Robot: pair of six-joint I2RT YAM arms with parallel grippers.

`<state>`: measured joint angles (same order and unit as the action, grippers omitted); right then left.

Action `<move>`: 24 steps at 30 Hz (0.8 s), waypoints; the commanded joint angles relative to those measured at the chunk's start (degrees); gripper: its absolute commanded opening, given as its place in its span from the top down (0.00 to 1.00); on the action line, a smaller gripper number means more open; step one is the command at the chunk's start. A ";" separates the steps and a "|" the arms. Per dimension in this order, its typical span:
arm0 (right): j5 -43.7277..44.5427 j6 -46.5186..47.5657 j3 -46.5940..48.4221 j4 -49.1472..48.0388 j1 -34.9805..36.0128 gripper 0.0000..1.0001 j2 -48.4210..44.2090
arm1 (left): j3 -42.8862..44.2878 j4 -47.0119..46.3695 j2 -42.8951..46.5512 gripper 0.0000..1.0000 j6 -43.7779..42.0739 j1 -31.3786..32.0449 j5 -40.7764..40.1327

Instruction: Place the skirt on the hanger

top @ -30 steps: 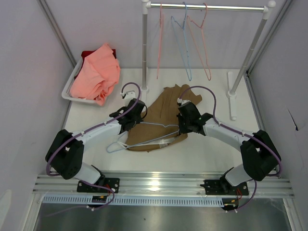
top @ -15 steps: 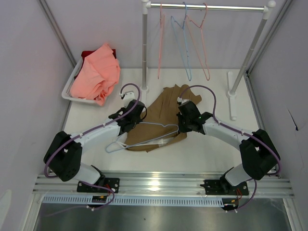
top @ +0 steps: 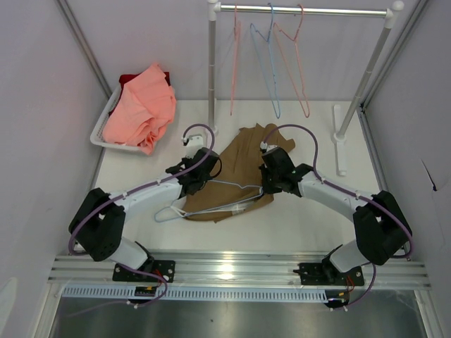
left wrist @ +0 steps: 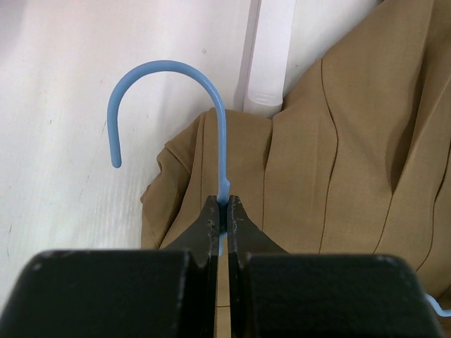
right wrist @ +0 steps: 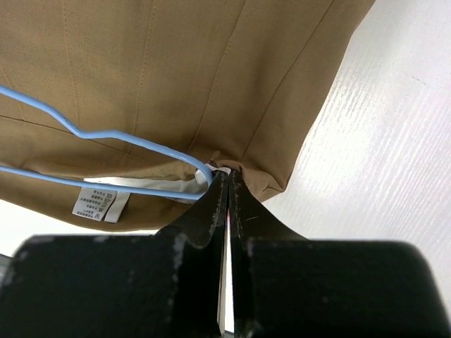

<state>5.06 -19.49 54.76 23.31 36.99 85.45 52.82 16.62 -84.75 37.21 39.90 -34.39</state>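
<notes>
The tan-brown skirt (top: 243, 158) lies on the table between my arms. The pale blue hanger (top: 232, 185) lies across its near part. My left gripper (top: 197, 182) is shut on the hanger's neck just below the hook (left wrist: 169, 67), with the skirt (left wrist: 331, 141) under it. My right gripper (top: 266, 186) is shut on the skirt's waistband corner (right wrist: 254, 169). One end of the hanger (right wrist: 106, 134) sits inside the white-lined waistband right beside the fingertips. A small label (right wrist: 99, 204) shows on the lining.
A white basket (top: 106, 130) with a salmon-pink garment (top: 144, 105) stands at the far left. A clothes rack (top: 211, 70) stands at the back, with pink and blue hangers (top: 271, 63) on its rail. Its white foot (left wrist: 271, 49) lies just beyond the hook.
My left wrist has hardly moved. The right gripper and the skirt have hardly moved.
</notes>
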 commanded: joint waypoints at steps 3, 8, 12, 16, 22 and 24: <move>0.39 -0.20 2.72 1.21 -0.17 1.00 -2.48 | 3.26 2.62 -1.03 1.00 -1.70 0.53 -4.45; 1.00 -0.20 2.72 2.18 0.53 1.00 -3.71 | 5.19 3.59 -2.79 1.00 -1.79 0.62 -5.60; 1.09 -0.38 2.98 2.62 1.50 1.00 -4.15 | 5.89 3.59 -3.32 1.00 -1.62 0.79 -5.69; 1.44 -0.55 2.98 2.97 2.73 1.00 -4.15 | 6.68 3.59 -4.02 1.00 -1.79 1.58 -5.95; 1.18 -0.82 3.33 2.88 3.79 1.00 -4.15 | 7.12 3.68 -4.20 1.00 -1.53 1.94 -6.21; 1.09 -0.82 3.77 3.14 4.05 1.00 -3.98 | 7.12 3.94 -4.20 1.00 -1.53 1.94 -6.39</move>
<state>5.56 -19.53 55.20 26.37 40.47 83.18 57.56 20.36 -88.90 36.95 41.52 -38.26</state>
